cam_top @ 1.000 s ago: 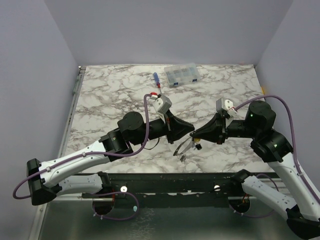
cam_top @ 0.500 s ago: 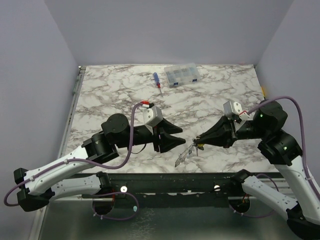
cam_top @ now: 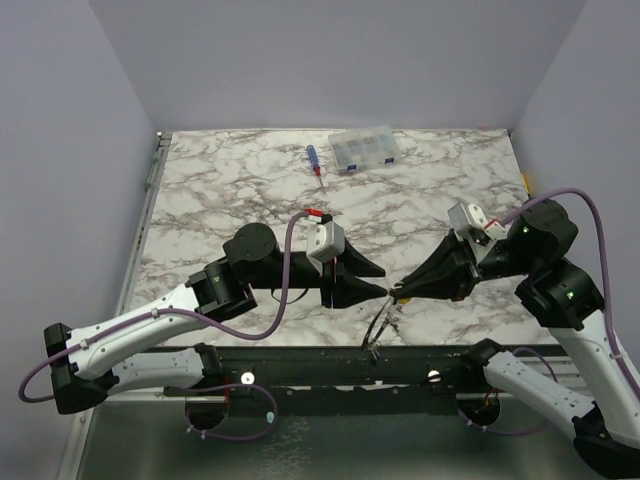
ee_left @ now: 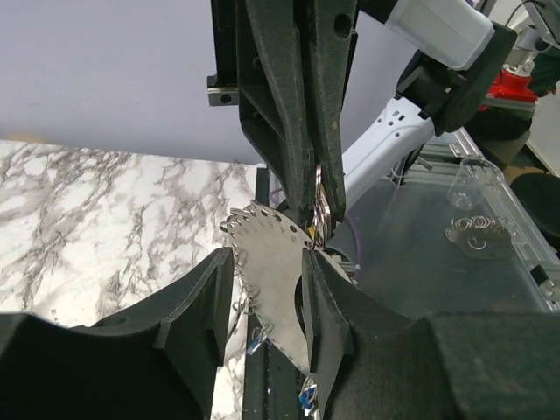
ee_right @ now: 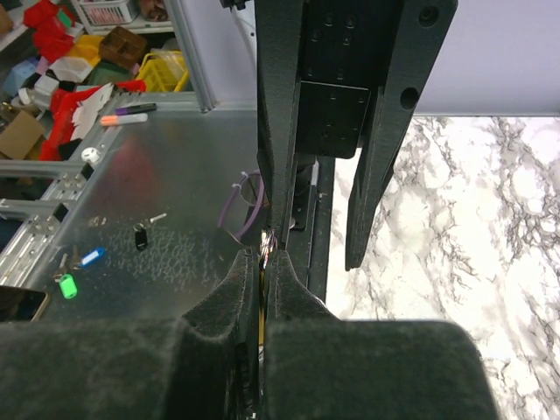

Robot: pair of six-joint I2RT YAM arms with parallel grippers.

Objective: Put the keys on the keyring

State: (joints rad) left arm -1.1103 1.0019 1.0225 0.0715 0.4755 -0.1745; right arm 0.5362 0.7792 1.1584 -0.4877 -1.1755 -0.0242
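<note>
Screwdriver (cam_top: 313, 159) and clear box (cam_top: 365, 149) lie well apart from the keyring (ee_left: 271, 280).

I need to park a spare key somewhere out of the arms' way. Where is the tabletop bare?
The tabletop is bare left of the screwdriver and right of the clear box. The near middle is crowded: the left gripper and right gripper meet at the keyring, and the left arm crosses the near left.

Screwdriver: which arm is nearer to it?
Left. The left arm has its wrist on the near side of the screwdriver; the right arm has its wrist farther off to the right. The left gripper and right gripper meet at the keyring, farther away.
</note>
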